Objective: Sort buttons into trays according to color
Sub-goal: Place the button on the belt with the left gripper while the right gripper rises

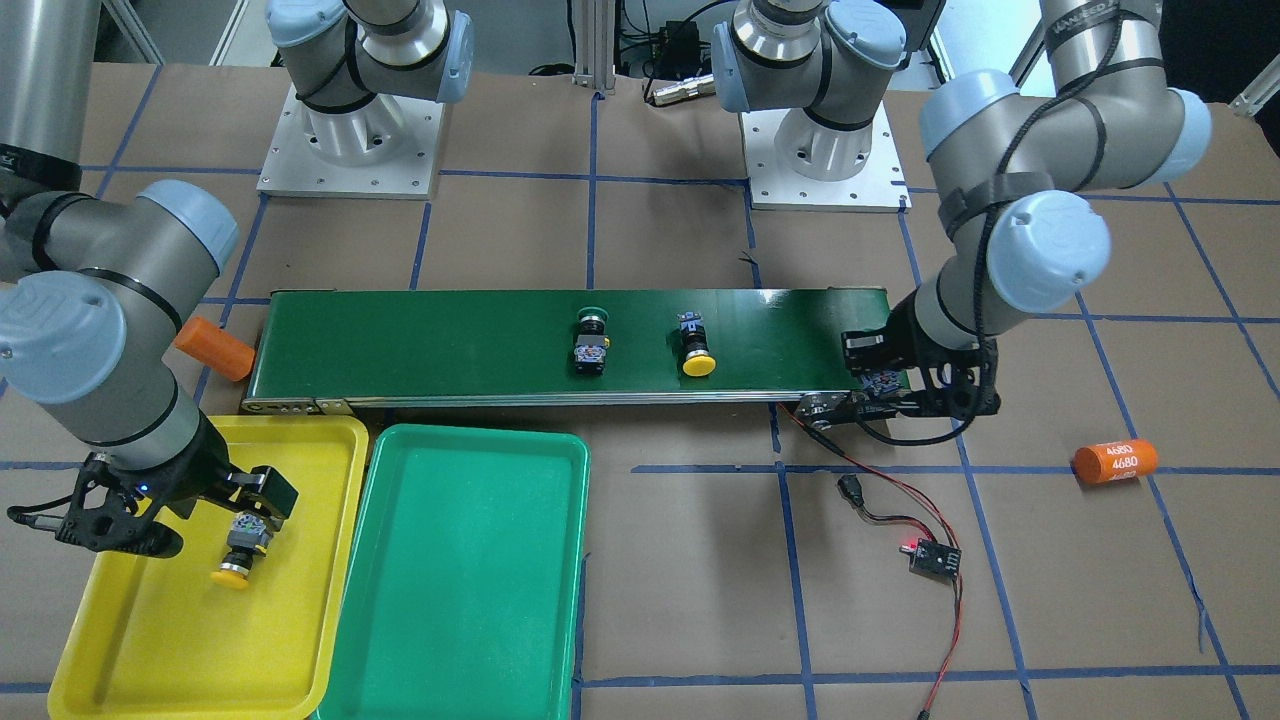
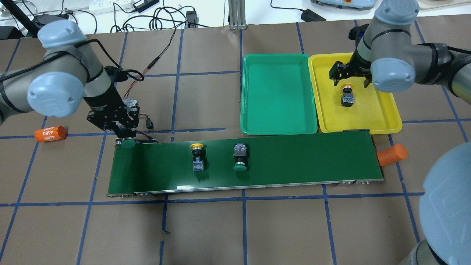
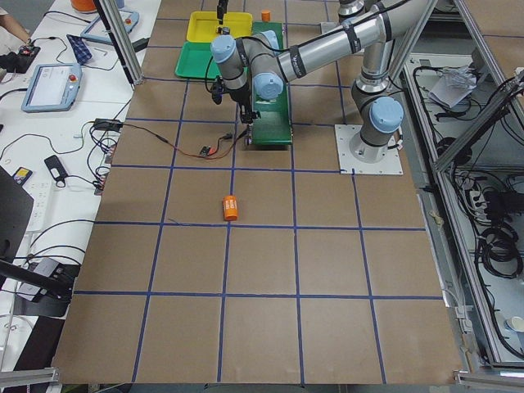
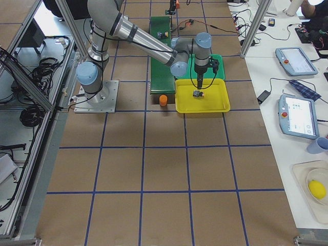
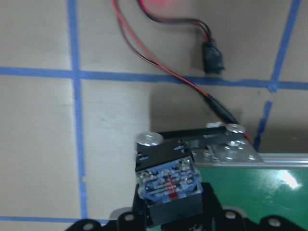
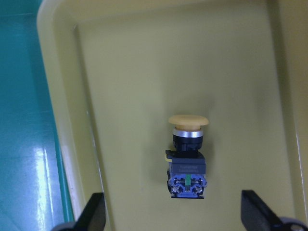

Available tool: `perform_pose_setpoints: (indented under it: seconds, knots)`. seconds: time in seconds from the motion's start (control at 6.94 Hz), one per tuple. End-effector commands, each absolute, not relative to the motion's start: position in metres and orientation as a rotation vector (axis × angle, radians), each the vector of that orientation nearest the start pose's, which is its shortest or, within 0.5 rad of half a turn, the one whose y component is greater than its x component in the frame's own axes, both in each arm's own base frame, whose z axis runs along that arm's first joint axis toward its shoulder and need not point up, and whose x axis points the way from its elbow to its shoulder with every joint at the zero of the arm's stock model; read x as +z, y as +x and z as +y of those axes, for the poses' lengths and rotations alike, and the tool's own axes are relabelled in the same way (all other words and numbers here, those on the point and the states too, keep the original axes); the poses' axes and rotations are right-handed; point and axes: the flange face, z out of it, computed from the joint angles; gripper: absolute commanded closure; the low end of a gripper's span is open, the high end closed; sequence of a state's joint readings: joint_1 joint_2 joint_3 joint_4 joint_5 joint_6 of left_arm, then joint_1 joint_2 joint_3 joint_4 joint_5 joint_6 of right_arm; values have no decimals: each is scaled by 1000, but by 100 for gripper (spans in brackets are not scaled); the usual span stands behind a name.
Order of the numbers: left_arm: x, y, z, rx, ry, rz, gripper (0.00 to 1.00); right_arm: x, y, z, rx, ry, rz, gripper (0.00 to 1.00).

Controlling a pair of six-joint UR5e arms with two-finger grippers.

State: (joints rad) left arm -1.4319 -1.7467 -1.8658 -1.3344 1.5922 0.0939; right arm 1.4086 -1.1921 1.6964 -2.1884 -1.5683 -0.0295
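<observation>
My left gripper (image 2: pixel 124 133) is shut on a green-capped button (image 2: pixel 128 142) and holds it over the left end of the belt. The left wrist view shows its grey-blue contact block (image 5: pixel 168 185) between the jaws. A yellow button (image 2: pixel 197 156) and a green button (image 2: pixel 240 159) lie on the belt. My right gripper (image 2: pixel 349 81) is open over the yellow tray (image 2: pixel 368 114). A yellow button (image 6: pixel 187 159) lies loose on the tray floor between the spread fingers. The green tray (image 2: pixel 278 95) next to it holds nothing.
The long dark green conveyor belt (image 2: pixel 294 165) runs in front of both trays. One orange cylinder (image 2: pixel 50 133) lies on the table at the left, another (image 2: pixel 392 155) at the belt's right end. Red-black wires and a small circuit board (image 1: pixel 935 558) lie near my left gripper.
</observation>
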Motion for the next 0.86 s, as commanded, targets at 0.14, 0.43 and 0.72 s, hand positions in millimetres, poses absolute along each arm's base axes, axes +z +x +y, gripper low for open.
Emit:
perform_pose_setpoints:
  seconds: [0.14, 0.43, 0.72]
  knots:
    - [264, -89, -456, 410, 15, 3122, 97, 406, 63, -543, -99, 171, 3113, 0]
    - [262, -95, -447, 420, 135, 3127, 1, 454, 95, -487, -67, 95, 3114, 0]
    - [300, -77, -481, 232, 185, 3135, 0, 431, 135, -468, 78, -27, 3112, 0]
